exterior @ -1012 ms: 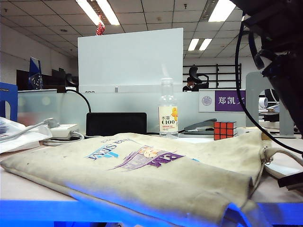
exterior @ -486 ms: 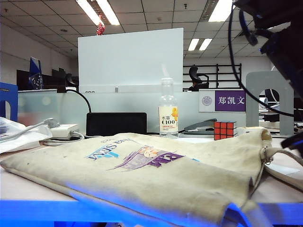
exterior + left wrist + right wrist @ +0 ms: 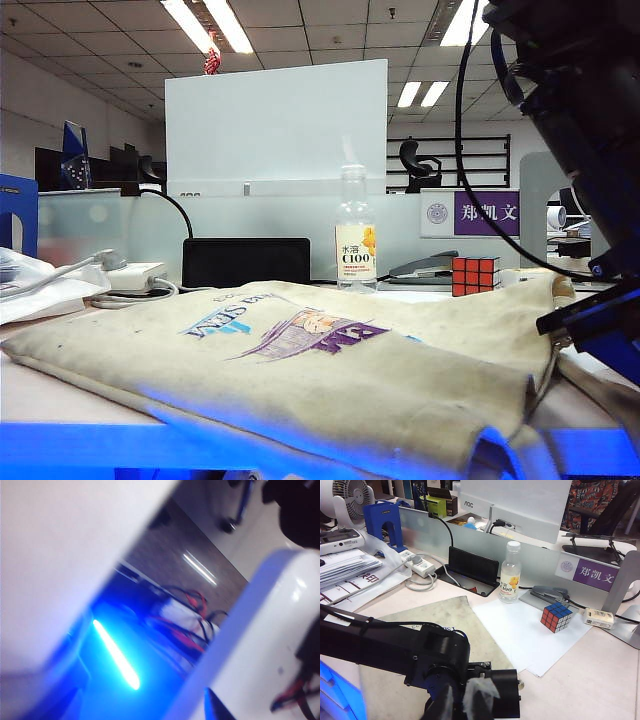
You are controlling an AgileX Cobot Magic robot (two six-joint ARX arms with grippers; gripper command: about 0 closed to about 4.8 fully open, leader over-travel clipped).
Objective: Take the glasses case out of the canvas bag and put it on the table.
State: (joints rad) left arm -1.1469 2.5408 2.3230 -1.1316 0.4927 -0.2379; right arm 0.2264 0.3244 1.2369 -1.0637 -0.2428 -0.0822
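The canvas bag [image 3: 300, 370] lies flat on the table [image 3: 50, 395] with its blue-purple logo up; the right wrist view shows part of the canvas bag [image 3: 445, 617] too. The glasses case is hidden. My left gripper [image 3: 600, 335] hangs at the bag's right end, its two blue-lit fingers spread with nothing between them. The left wrist view is blurred, showing two dark fingertips [image 3: 216, 707] over the blue table edge. My right gripper [image 3: 465, 697] hovers high above the left arm [image 3: 395, 645], its white-wrapped fingers close together and empty.
Behind the bag stand a drink bottle [image 3: 355, 235], a Rubik's cube [image 3: 474, 275], a stapler [image 3: 425, 265] and a black stand [image 3: 245, 262]. White paper sheets [image 3: 530, 635] lie under the cube. A power strip [image 3: 130, 275] and papers sit at the far left.
The left arm at the right of the exterior view has swung inward, and its gripper now covers the strap at the bag's right end. The bag and the right arm have not moved.
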